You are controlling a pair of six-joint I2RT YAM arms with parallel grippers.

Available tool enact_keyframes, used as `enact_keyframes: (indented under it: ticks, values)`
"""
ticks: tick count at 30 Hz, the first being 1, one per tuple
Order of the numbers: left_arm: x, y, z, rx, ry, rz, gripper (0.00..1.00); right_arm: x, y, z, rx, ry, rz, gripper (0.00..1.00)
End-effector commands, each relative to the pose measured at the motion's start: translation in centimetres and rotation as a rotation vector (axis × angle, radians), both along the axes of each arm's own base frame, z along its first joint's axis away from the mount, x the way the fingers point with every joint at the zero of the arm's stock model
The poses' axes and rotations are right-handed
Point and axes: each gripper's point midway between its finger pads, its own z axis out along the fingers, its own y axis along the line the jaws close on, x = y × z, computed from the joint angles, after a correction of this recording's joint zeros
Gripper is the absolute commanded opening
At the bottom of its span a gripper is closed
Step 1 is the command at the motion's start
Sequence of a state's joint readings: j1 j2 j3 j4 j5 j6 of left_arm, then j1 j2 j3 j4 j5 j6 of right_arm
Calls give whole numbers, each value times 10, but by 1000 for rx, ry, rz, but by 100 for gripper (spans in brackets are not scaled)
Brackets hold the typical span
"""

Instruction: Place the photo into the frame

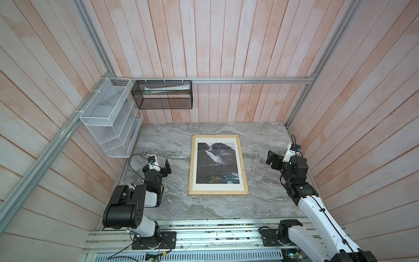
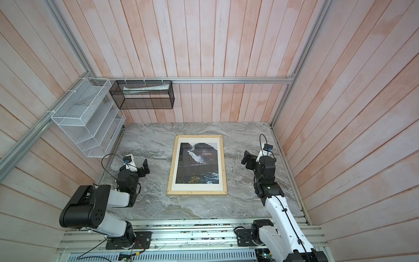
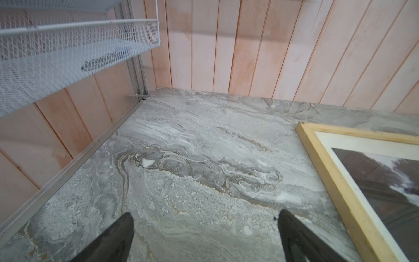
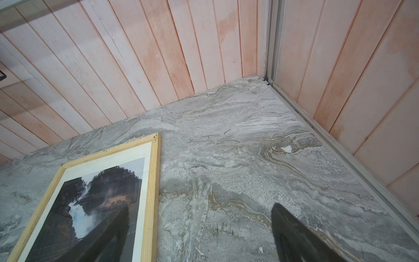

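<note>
1. The frame (image 1: 191, 167) lies flat at the middle of the table (image 1: 158, 145), its long sides running away from the arm bases. Both top views show this.
2. The photo (image 1: 217, 163) sits inside the wooden rim, picture side up. Its white border shows on all four sides, roughly square to the rails. We cannot tell whether it lies over or under a pane.
3. The left gripper (image 1: 167, 169) hangs beside the frame's left long rail, near it but not touching. Its jaws are spread wide with nothing between them. The left wrist view agrees: only bare table lies between the fingers (image 3: 120, 231).
4. The right gripper (image 1: 272, 161) hangs off the right long rail, likewise apart from it, jaws wide and empty.
5. Judgement: the photo looks seated already. Any work left would be squaring it or pressing it down, and these views cannot settle that.
6. Handling, photo: we expect thin, light, limp paper that creases easily and lies too flat to pinch from above. We would take it at a corner or edge of the white border, never on the dark print. It should be lifted slowly so it does not fold.
7. Handling, frame: it looks stiff and fairly light. The wooden rails offer a sure hold, while any glazing would be slick and breakable. We would hold the two long rails, one gripper on each side near mid-length, to keep it level.
</note>
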State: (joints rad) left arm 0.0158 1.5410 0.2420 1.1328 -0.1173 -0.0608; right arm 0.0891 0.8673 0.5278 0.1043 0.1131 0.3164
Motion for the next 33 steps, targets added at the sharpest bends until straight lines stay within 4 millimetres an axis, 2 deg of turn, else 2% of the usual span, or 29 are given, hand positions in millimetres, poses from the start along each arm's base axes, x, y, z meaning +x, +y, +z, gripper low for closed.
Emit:
enact_keyframes:
  ticks: [1, 8, 10, 13, 18, 23, 25, 28, 30, 32, 33]
  values:
    - [6, 3, 12, -5, -34, 22, 100, -2, 0, 2, -37, -94, 16, 98]
    - [5, 3, 13, -4, -40, 23, 100, -18, -16, -10, -141, -321, -60, 98]
    - [6, 3, 13, -5, -41, 24, 100, -19, -18, -16, -203, -319, -63, 98]
    - [5, 3, 13, -4, -39, 23, 100, -12, -20, -33, -275, -238, -58, 98]
    - [6, 3, 13, -2, -40, 24, 100, -7, -17, -37, -303, -284, -42, 98]
    - [6, 3, 12, -1, -37, 26, 100, 7, -19, -51, -323, -269, -34, 98]
    - [6, 3, 13, 2, -38, 26, 100, 13, -22, -60, -327, -256, -36, 98]
    - [6, 2, 13, 3, -39, 28, 100, 24, -31, -83, -300, -211, -52, 98]
    - [6, 2, 12, 3, -36, 28, 100, 37, -35, -81, -296, -217, -78, 98]
    - [9, -4, 12, 15, -27, -7, 100, 42, -43, -92, -270, -118, -95, 98]
    - [10, -9, 12, 23, -24, -39, 100, 40, -43, -90, -259, -144, -91, 98]
